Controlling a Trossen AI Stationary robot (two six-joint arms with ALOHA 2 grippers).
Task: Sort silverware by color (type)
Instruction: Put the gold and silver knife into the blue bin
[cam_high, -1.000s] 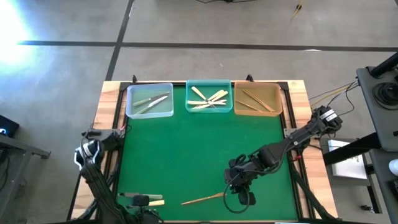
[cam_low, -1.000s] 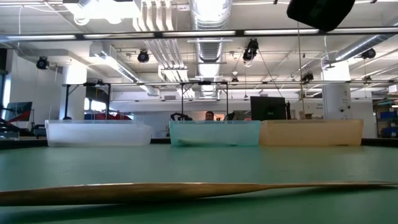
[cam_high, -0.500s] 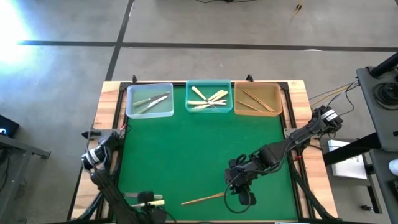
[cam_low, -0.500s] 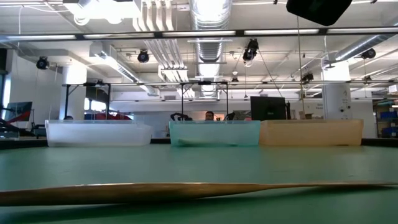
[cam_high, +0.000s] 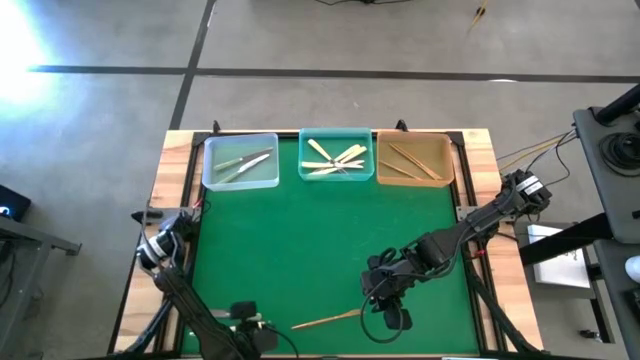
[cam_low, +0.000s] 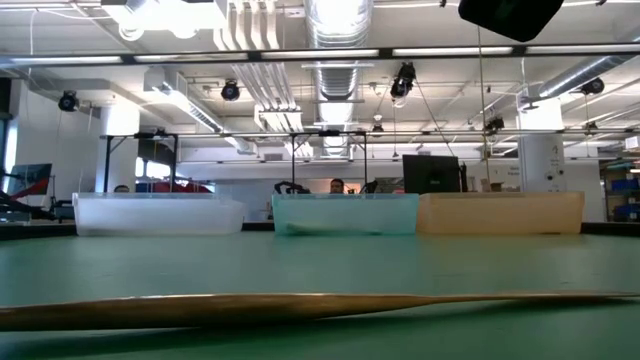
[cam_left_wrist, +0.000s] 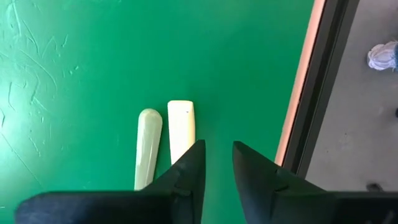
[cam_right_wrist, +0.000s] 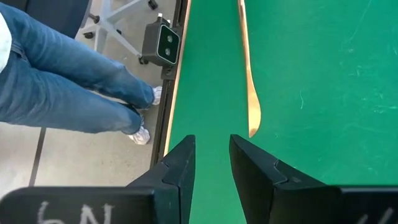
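Look down on your green felt-covered tabletop (cam_high: 320, 250): three square plastic trays sit in a row along its far edge, side by side. The clear tray (cam_high: 241, 161) on the left holds a few shiny silver-grey utensils (cam_high: 244, 163), the pale teal tray (cam_high: 336, 156) in the middle holds a crossed heap of cream-yellow utensils (cam_high: 335, 158), and the tan tray (cam_high: 414, 159) on the right holds slim brown wood-like utensils (cam_high: 408, 161). Your right end effector (cam_high: 385, 312) hangs low over the near part of the tabletop, right of centre, just beside the tip of a long tan-brown wooden utensil (cam_high: 326, 321) that lies flat on the felt; from the right wrist camera you see that utensil (cam_right_wrist: 247, 68) stretching ahead of the two dark fingers (cam_right_wrist: 180, 168), which stand a narrow gap apart with nothing between them. Your left end effector (cam_high: 250, 322) is at the near left corner, low over the tabletop edge; its wrist camera shows its fingers (cam_left_wrist: 189, 171) slightly parted and empty, with two short utensil handles (cam_left_wrist: 165, 142) lying side by side on the felt just beside one fingertip, one rounded and pale grey-green, one square-ended and cream-yellow. From table height the wooden utensil (cam_low: 300, 305) runs across the foreground, with the three trays lined up behind it. Beyond the tabletop edge, a person's legs in blue jeans (cam_right_wrist: 68, 81) stand on the floor.
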